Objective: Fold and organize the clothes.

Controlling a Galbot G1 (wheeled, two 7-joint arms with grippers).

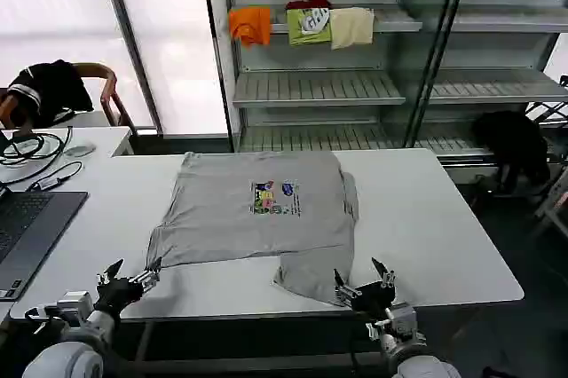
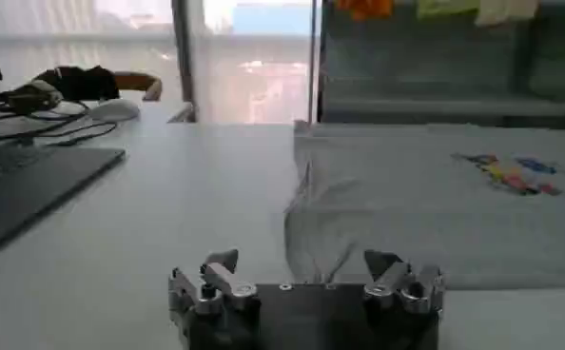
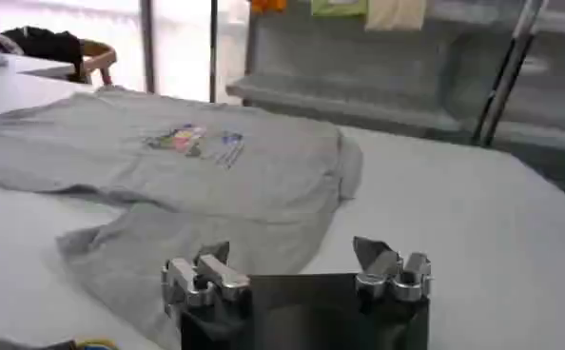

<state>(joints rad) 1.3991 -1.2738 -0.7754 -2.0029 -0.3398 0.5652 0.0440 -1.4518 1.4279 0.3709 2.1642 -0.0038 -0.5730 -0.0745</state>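
On a white table (image 1: 426,218) in a bright room with tall windows, a light grey shirt (image 1: 257,214) lies spread flat, print side up, just beyond both pincers. The left gripper (image 1: 131,276) hovers at the table's near edge, fingers spread wide and empty, close to the shirt's corner. The right gripper (image 1: 366,285) is likewise wide open and empty, beside the shirt's lower sleeve. Behind the table, a metal shelf (image 1: 319,85) holds folded orange, green and cream garments (image 1: 306,25). A laptop (image 1: 27,227) sits beyond the left gripper.
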